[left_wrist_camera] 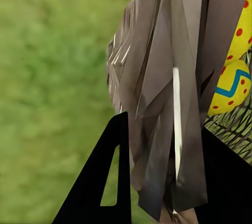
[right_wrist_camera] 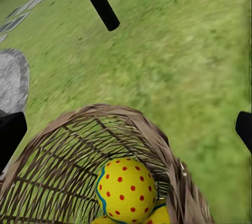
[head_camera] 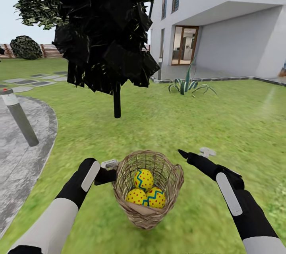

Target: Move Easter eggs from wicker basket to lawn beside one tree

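Three Easter eggs (head_camera: 145, 190) sit inside the wicker basket (head_camera: 169, 174), one on top and two below it touching each other; all three are in the basket, none on the grass. The basket appears lifted and tilted off the lawn (head_camera: 222, 119), its base nearer the robot than its rim. The left gripper (head_camera: 108, 171) is at the basket's rim on the side toward the paved path (head_camera: 20, 158); in the left wrist view a finger (left_wrist_camera: 105, 182) lies outside the weave and the wicker passes between the pair, so it seems pinched on the rim, though contact itself is hard to confirm. The right gripper (head_camera: 194, 154) hovers just beside the basket's opposite rim, fingers spread, holding nothing.

Beyond the basket stands one tree (head_camera: 116, 105) with a dark trunk and blackish foliage, well apart from it.

My judgement: the rim grip is thin, so the basket could slip or tip further, spilling eggs that would roll away from the tree. Reaching in with the right gripper might also knock the basket loose
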### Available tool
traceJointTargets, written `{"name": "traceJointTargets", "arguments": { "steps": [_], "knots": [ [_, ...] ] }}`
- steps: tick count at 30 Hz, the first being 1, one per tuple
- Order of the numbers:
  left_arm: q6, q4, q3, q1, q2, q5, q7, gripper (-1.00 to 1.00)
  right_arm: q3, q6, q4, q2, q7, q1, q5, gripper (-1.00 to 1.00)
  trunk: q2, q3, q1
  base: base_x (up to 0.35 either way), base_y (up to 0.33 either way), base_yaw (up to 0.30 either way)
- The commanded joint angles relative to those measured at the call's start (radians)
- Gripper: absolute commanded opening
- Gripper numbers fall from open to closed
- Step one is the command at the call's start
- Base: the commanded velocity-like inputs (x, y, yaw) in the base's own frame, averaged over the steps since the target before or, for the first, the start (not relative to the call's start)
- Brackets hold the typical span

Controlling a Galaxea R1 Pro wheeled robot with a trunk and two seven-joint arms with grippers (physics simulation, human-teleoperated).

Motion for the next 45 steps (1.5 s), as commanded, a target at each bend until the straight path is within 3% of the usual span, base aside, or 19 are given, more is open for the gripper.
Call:
{"name": "traceJointTargets", "arguments": {
  "steps": [1, 12, 15, 18, 32, 45],
  "knots": [
    [0.0, -0.001, -0.001, -0.001, 0.0, 0.028, 0.011, -1.0, -0.002, 0.006, -0.001, 0.0, 0.004, -0.001, -0.001, 1.0, 0.0, 0.0, 0.0, 0.0, 0.0, -0.227],
    [0.0, -0.002, -0.001, -0.001, 0.0, 0.029, 0.011, -1.0, -0.002, 0.006, -0.001, 0.0, 0.004, -0.001, -0.001, 1.0, 0.0, 0.012, 0.0, 0.0, 0.0, -0.215],
    [0.0, -0.004, -0.001, -0.001, 0.0, 0.029, 0.011, -1.0, -0.003, 0.006, -0.003, -0.001, 0.01, -0.001, -0.002, 1.0, 0.0, 0.013, 0.0, 0.0, 0.0, -0.016],
    [0.0, -0.005, -0.001, -0.002, -0.001, 0.029, 0.011, -1.0, -0.028, 0.006, -0.004, 0.0, 0.011, -0.001, -0.003, 1.0, 0.0, 0.013, 0.0, 0.0, 0.0, 0.0],
    [0.0, -0.005, -0.001, -0.002, 0.001, 0.029, 0.011, -1.0, -0.029, 0.008, -0.009, 0.0, 0.012, -0.001, -0.006, 1.0, 0.0, 0.013, 0.0, 0.0, 0.0, 0.0],
    [0.0, -0.007, -0.001, -0.002, -0.001, 0.029, 0.01, -1.0, -0.029, 0.007, -0.009, 0.0, 0.011, -0.001, -0.003, 1.0, 0.0, 0.023, 0.0, 0.0, 0.0, -0.23]
  ]
}}
